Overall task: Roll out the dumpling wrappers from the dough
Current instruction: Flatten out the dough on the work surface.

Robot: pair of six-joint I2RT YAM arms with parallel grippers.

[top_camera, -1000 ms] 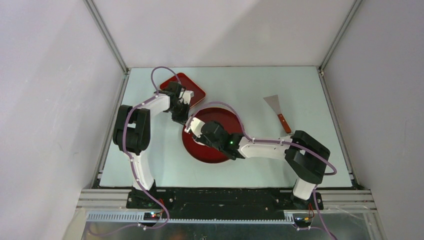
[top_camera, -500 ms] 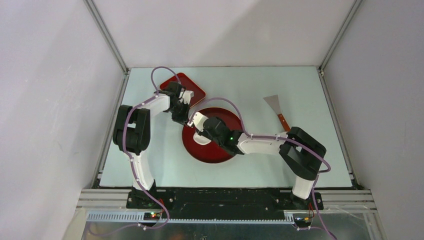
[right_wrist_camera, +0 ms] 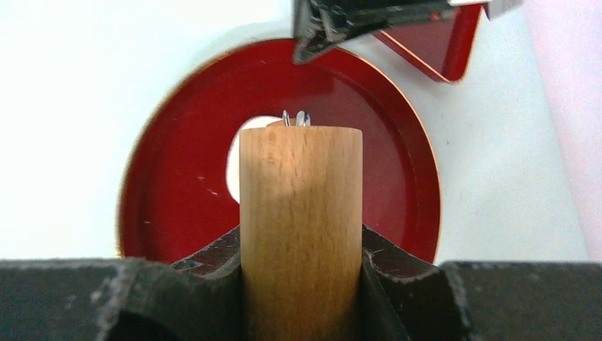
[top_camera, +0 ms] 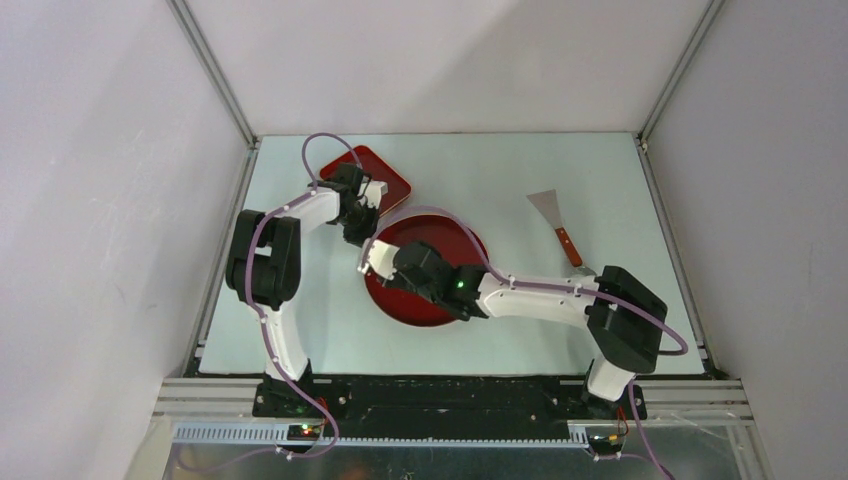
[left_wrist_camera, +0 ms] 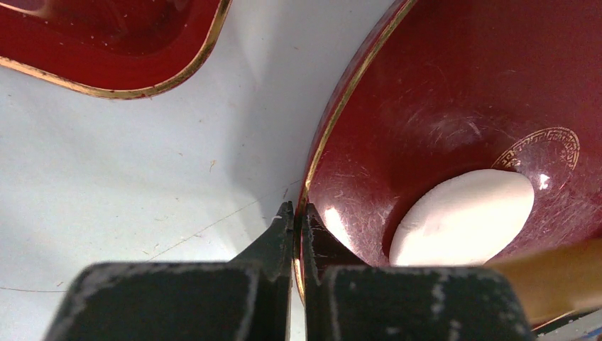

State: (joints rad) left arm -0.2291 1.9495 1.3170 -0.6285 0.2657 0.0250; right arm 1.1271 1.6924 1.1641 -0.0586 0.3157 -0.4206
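Observation:
A round red plate [top_camera: 430, 312] with a gold rim [left_wrist_camera: 334, 121] lies mid-table. In it sits the dumpling wrapper dough [left_wrist_camera: 461, 217], a smooth, fairly thick white oval. My left gripper [left_wrist_camera: 299, 213] is shut on the plate's left rim, one finger inside and one outside. My right gripper [right_wrist_camera: 300, 245] is shut on a wooden rolling pin [right_wrist_camera: 300, 206]. The pin reaches over the dough [right_wrist_camera: 238, 153] and hides most of it in the right wrist view. In the top view the right gripper [top_camera: 400, 268] covers the dough.
A square red tray [top_camera: 385, 175] with gold trim lies just behind the left gripper [top_camera: 362, 238]. A metal scraper [top_camera: 555, 225] with a wooden handle lies at the right, near the right arm's elbow.
The right gripper with the rolling pin went a little up and right over the plate, then came back left toward the rim. The left gripper kept its hold.

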